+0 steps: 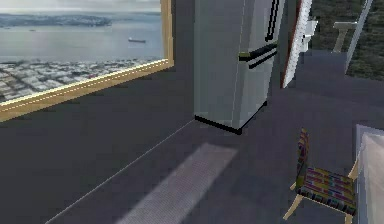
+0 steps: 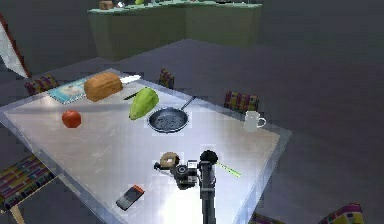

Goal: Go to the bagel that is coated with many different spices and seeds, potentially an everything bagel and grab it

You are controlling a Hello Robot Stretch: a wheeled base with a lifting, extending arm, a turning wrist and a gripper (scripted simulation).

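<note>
A small round brownish bagel (image 2: 169,159) lies on the glossy grey table (image 2: 60,150) near its front edge in the arm side view. The dark arm (image 2: 209,196) rises from the bottom edge, and the gripper (image 2: 181,170) sits at its far end, right by the bagel. The bagel rests on the tabletop there, so I cannot tell whether the gripper holds anything, or whether it touches the bagel.
The table also carries a bread loaf (image 2: 103,85), a red fruit (image 2: 71,119), a green vegetable (image 2: 143,103), a pan (image 2: 168,121), a white mug (image 2: 253,120) and a dark phone (image 2: 130,196). Chairs (image 2: 240,100) surround it. Ahead stand a grey fridge (image 1: 236,62), a large framed seascape (image 1: 70,45) and a chair (image 1: 325,182).
</note>
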